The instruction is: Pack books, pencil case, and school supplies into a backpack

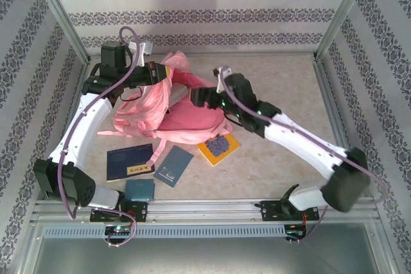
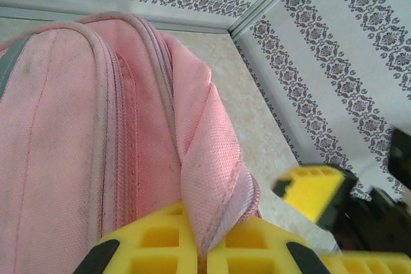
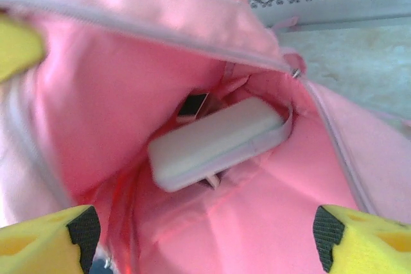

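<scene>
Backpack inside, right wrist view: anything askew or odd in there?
Nothing looks damaged or spilled. The pencil case lies slanted inside the backpack rather than flat, with a small object I cannot identify tucked behind it. The open right claw hovers at the mouth.

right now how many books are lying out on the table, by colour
navy book: 1
teal books: 2
yellow book: 1
total: 4
</scene>
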You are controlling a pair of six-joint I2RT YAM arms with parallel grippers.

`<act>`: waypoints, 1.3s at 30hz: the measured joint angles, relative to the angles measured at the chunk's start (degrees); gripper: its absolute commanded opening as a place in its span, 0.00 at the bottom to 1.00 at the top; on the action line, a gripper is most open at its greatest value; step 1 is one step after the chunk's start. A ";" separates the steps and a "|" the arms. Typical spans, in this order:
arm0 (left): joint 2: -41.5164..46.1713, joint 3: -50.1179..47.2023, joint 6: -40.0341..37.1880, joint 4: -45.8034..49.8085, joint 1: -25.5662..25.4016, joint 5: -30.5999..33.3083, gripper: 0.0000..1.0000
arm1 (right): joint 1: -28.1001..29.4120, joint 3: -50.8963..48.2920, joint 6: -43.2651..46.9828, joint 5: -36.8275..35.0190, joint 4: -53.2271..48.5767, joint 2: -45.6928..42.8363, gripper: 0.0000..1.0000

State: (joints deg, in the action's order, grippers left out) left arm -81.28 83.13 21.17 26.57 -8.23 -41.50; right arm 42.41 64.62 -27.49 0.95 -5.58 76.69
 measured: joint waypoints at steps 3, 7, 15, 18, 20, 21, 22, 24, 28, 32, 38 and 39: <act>0.00 -0.02 -0.13 0.00 0.00 0.17 0.00 | 2.89 -7.19 8.92 4.00 3.34 -6.03 0.78; 0.00 -0.17 -0.15 -0.02 0.00 0.17 0.00 | 8.94 -11.54 18.88 10.32 4.76 -5.49 0.70; 0.00 -0.31 -0.15 0.00 0.00 1.25 0.00 | 22.86 2.12 27.17 15.19 0.87 21.73 0.61; 0.00 -0.31 -0.15 0.00 0.11 1.49 0.00 | 27.08 10.10 29.90 15.37 -2.19 31.56 0.63; 0.00 -0.31 -0.15 0.02 0.11 1.66 0.00 | 28.85 14.32 30.99 15.87 -4.00 36.33 0.63; 0.00 -0.31 -0.15 0.02 0.11 1.68 0.00 | 29.51 16.06 31.32 16.20 -4.83 38.34 0.63; 0.00 -0.31 -0.13 0.02 0.11 1.70 0.00 | 29.88 17.62 31.69 16.50 -5.68 40.00 0.64; 0.02 -0.31 -0.13 0.02 0.11 1.70 0.00 | 30.12 20.35 32.39 16.50 -7.69 42.73 0.64; 0.04 -0.31 -0.13 0.02 0.37 1.68 0.00 | 30.34 26.18 33.77 15.15 -12.09 47.54 0.63; 0.35 -0.31 -0.11 0.02 0.48 1.90 0.00 | 30.86 29.75 34.99 12.00 -15.93 50.62 0.60; 0.42 -0.31 0.09 0.02 0.48 2.12 0.00 | 31.52 28.50 35.39 7.15 -16.81 49.92 0.59; 0.42 -0.31 0.11 0.02 0.48 2.10 0.00 | 31.56 27.28 35.23 6.16 -16.48 49.13 0.58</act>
State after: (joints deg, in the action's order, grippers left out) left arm -80.86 82.83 21.28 26.59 -7.75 -39.40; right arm 73.97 91.90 7.75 7.11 -22.06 125.82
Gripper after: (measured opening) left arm 0.072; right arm 0.593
